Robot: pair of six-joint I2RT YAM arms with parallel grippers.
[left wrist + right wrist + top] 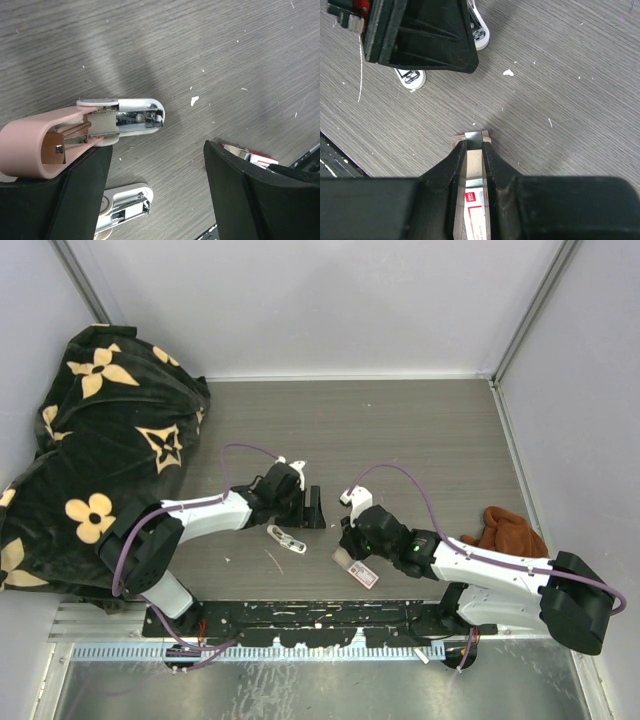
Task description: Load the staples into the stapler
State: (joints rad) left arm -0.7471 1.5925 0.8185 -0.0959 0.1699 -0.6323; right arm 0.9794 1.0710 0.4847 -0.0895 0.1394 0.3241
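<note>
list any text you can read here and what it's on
No text can be read.
Small flat staple box with a red-and-white paper label: a red logo patch and printed lines, too blurred to read.
Open pink-and-white stapler: no marking visible.

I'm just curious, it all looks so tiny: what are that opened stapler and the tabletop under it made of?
The opened stapler looks like smooth matte plastic, with a pink lid and white base. Inside are a shiny metal channel and spring, judging by the glints. The tabletop shows grey wood grain. It is probably a printed laminate rather than bare timber, since the surface looks flat and even.
</note>
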